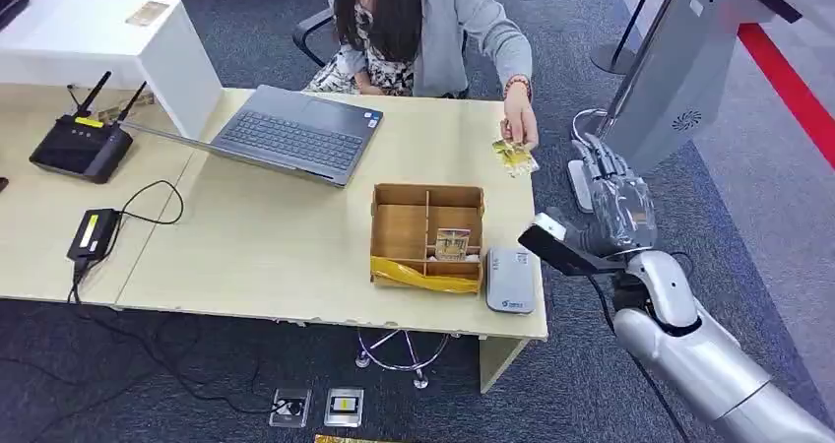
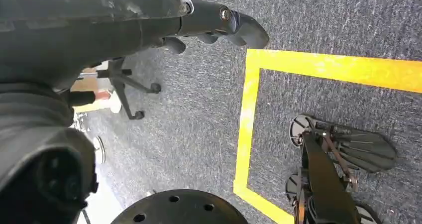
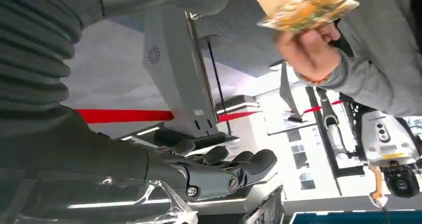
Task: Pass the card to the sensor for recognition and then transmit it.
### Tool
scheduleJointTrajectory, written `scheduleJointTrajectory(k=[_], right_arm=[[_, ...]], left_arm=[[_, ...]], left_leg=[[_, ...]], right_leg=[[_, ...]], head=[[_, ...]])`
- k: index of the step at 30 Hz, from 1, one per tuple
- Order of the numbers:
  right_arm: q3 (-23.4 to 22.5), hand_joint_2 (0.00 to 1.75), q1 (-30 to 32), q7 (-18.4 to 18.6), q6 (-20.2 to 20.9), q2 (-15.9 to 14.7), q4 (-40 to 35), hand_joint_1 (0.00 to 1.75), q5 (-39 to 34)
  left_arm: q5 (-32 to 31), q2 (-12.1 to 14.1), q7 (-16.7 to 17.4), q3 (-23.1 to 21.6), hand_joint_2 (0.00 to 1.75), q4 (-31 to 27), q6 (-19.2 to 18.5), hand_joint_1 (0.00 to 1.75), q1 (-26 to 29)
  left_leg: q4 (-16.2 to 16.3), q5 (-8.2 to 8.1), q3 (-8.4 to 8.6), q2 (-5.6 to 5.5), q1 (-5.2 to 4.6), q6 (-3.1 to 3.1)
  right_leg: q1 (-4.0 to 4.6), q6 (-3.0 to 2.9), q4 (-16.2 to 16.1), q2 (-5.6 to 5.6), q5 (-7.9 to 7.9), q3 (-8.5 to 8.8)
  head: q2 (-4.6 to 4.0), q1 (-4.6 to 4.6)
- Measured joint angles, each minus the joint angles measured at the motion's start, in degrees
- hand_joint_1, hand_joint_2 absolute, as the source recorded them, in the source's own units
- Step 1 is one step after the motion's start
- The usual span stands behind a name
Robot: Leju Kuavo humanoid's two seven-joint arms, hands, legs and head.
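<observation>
Holding card (image 1: 515, 157) at table's (image 1: 295, 236) 2 o'clock corner: person's hand (image 1: 519, 125). Right hand (image 1: 612, 182) just beside at 3 o'clock, fingers apart, gripping nothing. Left hand (image 2: 219, 22) open, empty. Sensor (image 1: 510, 279) at 5 o'clock beside box (image 1: 426, 236).

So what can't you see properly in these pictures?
- The patterned yellow card in the person's hand: print too small in head view, blurred in right wrist view.
- The small card standing in the compartmented wooden box: design too small.
- The robot's left hand: fingers partly cut off by its own cover.
</observation>
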Motion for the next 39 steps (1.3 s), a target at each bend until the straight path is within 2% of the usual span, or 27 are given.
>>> scheduleJointTrajectory(k=[12,18,19,20,27,39], right_arm=[[3.4,1.75,-2.2,-2.2,-0.6,2.5,2.3,0.00,-2.1],[4.5,1.75,-2.5,-3.3,-2.0,3.9,4.1,0.00,-1.7],[4.6,1.75,-2.5,-3.5,-2.0,4.1,4.4,1.55,-1.7],[4.6,1.75,-2.5,-3.6,-2.1,4.2,4.7,1.75,-1.9],[4.4,1.75,-2.5,-5.4,-4.5,5.0,6.1,1.75,-3.0],[3.9,1.75,-2.6,-7.0,-5.1,6.6,8.0,1.75,-3.1]], left_arm=[[0.2,-0.1,0.2,0.0,0.00,0.0,0.5,0.00,0.0],[0.1,-0.2,-0.9,0.0,0.00,0.0,0.1,0.00,0.0],[0.2,-0.2,-1.0,0.0,0.00,0.0,0.1,0.00,0.0],[0.1,-0.2,-1.0,0.0,0.00,0.0,0.1,0.00,0.0],[0.1,-0.3,-1.5,0.0,0.00,0.0,0.0,0.00,0.0],[0.1,-0.3,-2.2,0.0,0.00,0.0,0.1,0.00,0.0]], left_leg=[[0.0,0.00,-0.04,0.00,0.00,0.00],[0.0,0.00,-0.05,0.00,0.00,0.00],[0.0,0.00,-0.05,0.00,0.00,0.00],[0.0,0.00,-0.05,0.00,0.00,0.00],[0.0,0.00,-0.05,0.00,0.00,0.00],[0.0,0.00,-0.04,0.00,0.00,0.00]], right_leg=[[0.00,-0.01,0.0,-0.01,-0.01,-0.04],[0.00,-0.02,0.0,-0.01,-0.01,-0.05],[0.00,-0.02,0.0,-0.01,-0.01,-0.06],[0.00,-0.02,0.0,-0.01,-0.01,-0.05],[0.00,-0.02,0.0,0.00,-0.01,-0.05],[0.00,-0.02,0.0,0.01,-0.01,-0.06]], head=[[0.00,-0.02],[0.00,-0.02],[0.00,0.00],[0.00,0.00],[0.00,-0.02],[0.00,0.00]])
